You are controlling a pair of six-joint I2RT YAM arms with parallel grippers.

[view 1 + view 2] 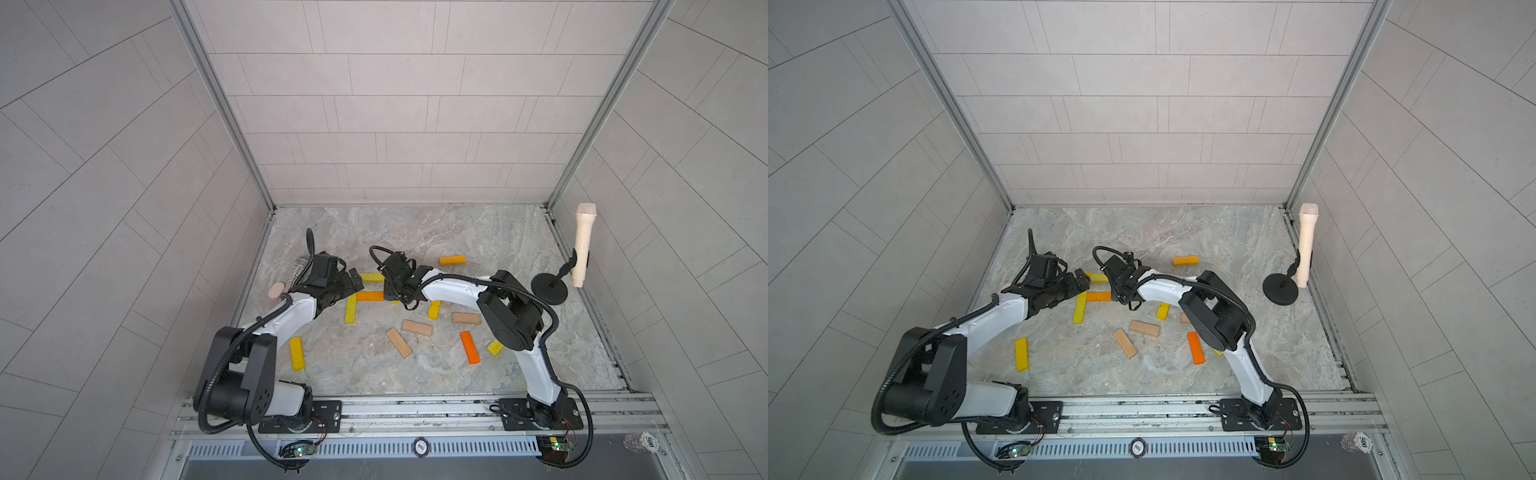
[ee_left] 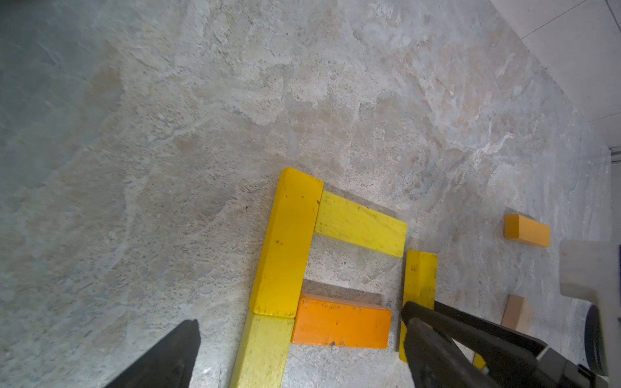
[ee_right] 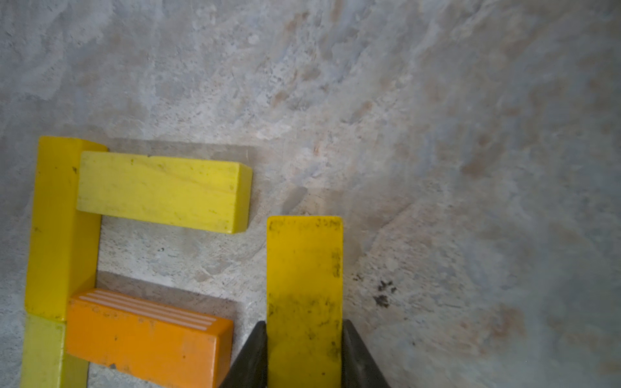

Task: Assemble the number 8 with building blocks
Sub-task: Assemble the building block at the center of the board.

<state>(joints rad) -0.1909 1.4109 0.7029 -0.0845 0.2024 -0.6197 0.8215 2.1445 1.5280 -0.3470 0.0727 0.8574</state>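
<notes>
The marbled grey tabletop (image 1: 415, 232) has wooden bars strewn over it. Left of centre, two yellow bars (image 2: 285, 245) lie end to end, and a paler yellow bar (image 2: 361, 223) and an orange bar (image 2: 341, 324) butt against their right side. Nearer lie three tan bars (image 1: 417, 327), a near orange bar (image 1: 470, 347) and a lone yellow bar (image 1: 297, 353). A far orange bar (image 1: 452, 260) lies apart, and a round black stand base (image 1: 549, 290) sits at the right.
</notes>
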